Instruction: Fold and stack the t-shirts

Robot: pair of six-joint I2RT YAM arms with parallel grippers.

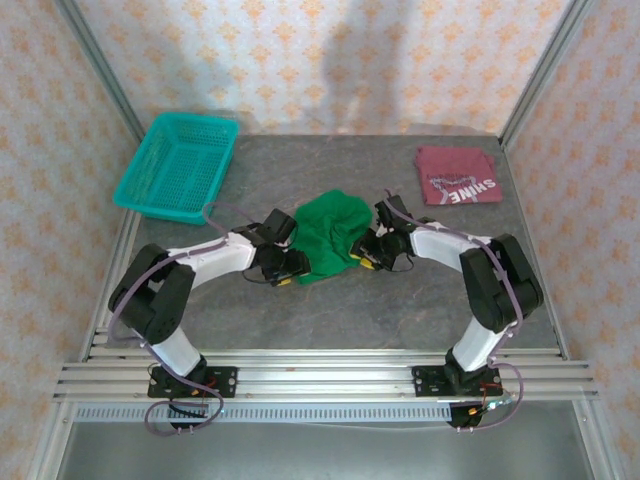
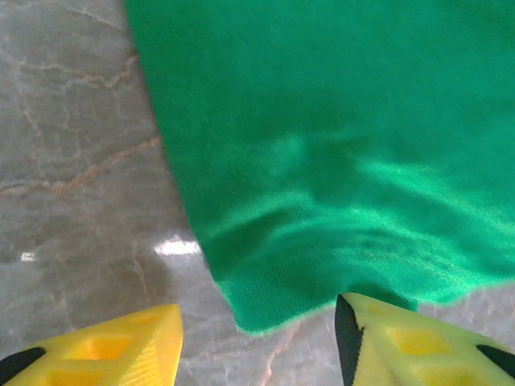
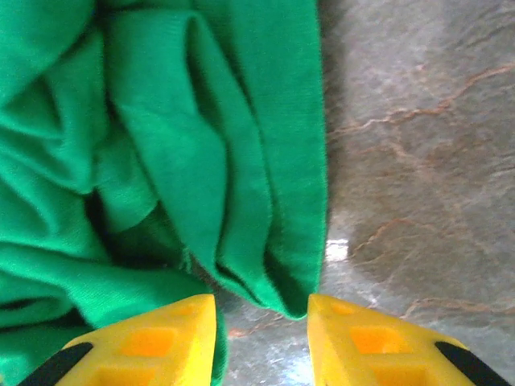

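Observation:
A bright green t-shirt (image 1: 328, 232) lies crumpled at the table's middle. A maroon t-shirt (image 1: 457, 175) with white lettering lies folded flat at the back right. My left gripper (image 1: 290, 268) sits at the green shirt's near left edge. In the left wrist view a corner of the green shirt (image 2: 322, 161) reaches between the yellow fingers (image 2: 145, 342) of my left gripper (image 2: 257, 322), whose jaws stand apart. My right gripper (image 1: 362, 252) is at the shirt's right edge. A fold of the green cloth (image 3: 241, 177) hangs between the parted jaws of my right gripper (image 3: 259, 310), untouched by either finger.
A teal mesh basket (image 1: 178, 165) stands at the back left. The grey stone tabletop (image 1: 330, 315) stretches bare between the shirt and the arm bases. Patterned walls with metal posts close in the back and both sides.

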